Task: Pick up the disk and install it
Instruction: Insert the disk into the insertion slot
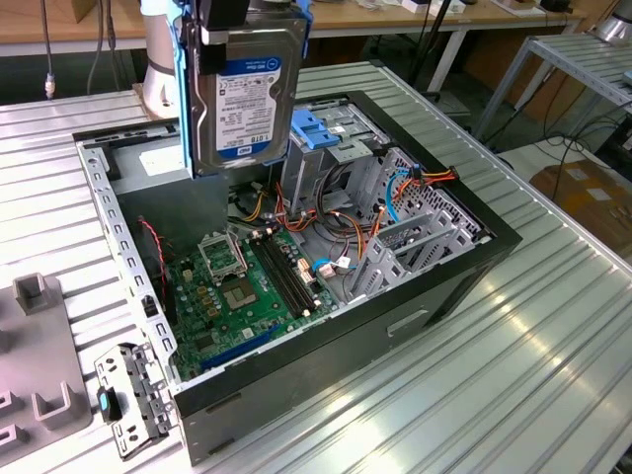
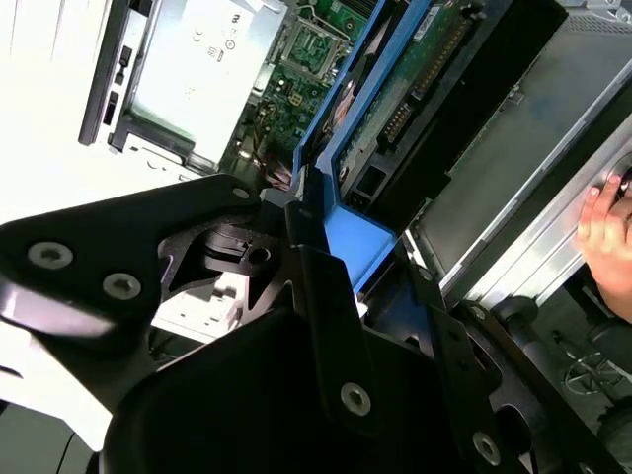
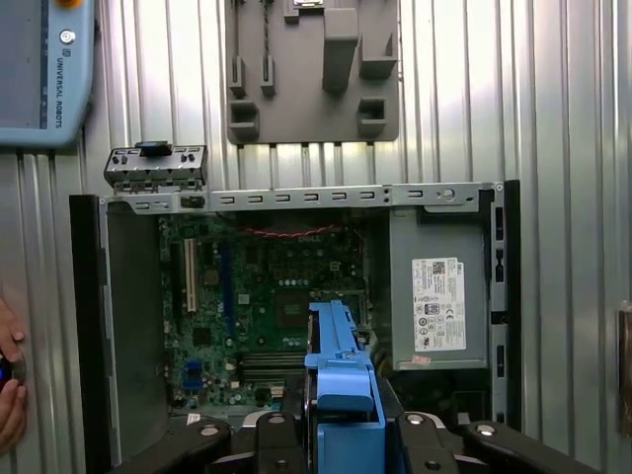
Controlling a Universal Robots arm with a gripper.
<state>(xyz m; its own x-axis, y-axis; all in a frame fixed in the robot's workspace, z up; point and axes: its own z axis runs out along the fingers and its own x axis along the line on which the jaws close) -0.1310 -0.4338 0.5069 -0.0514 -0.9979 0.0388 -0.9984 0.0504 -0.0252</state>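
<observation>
The gripper [image 1: 225,15] is clamped on the blue rail of the disk [image 1: 245,94], which hangs upright in the exterior view's upper left-centre, above the open computer case [image 1: 296,360]. The disk looks dense, rigid and knock-sensitive, so its rail edges seem the safest hold.

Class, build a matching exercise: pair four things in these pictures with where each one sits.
1 disk
2 motherboard
3 grey fixture plate
4 blue latch

A on the ribbed table, outside the case
B atop the drive bay
C held by the gripper above the open case
D flat on the case floor

Pairs: 1-C, 2-D, 3-A, 4-B
</observation>
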